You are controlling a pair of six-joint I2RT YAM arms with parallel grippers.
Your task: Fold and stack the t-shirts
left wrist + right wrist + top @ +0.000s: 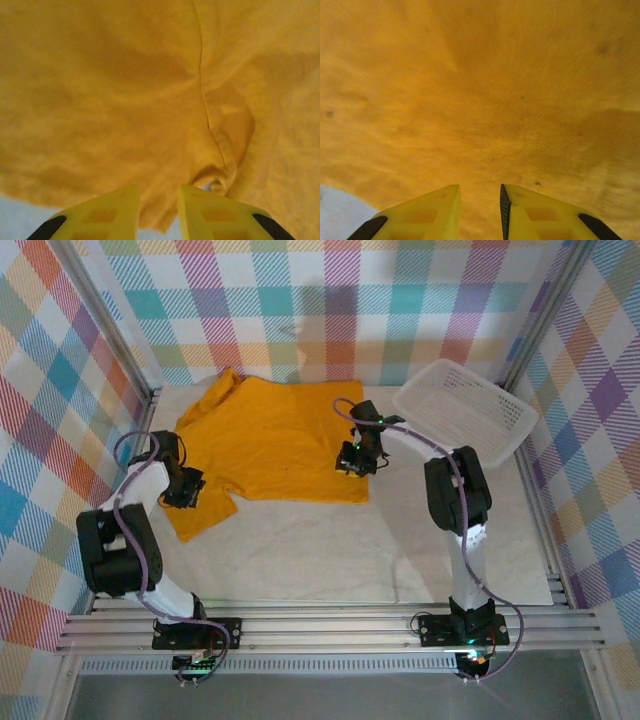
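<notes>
Reaching low, both arms' fingers (158, 210) (480, 210) hover part open over the t-shirt.

T-shirt (275, 445), basket (465, 410) on table (330, 550)

I see the t-shirt (275, 445) as soft matt mustard-orange cloth, fine knit, lightly creased, w/ a stitched seam ridge in left wrist view (207, 115). Basket (466, 410) reads as white plastic mesh, slight sheen. Left gripper (159, 210) & right gripper (480, 212) fingers: smooth yellow plastic, black pads; right pad looks ribbed. Table (330, 560) is pale, matt. Frame rails (330, 625): brushed metal.
</notes>
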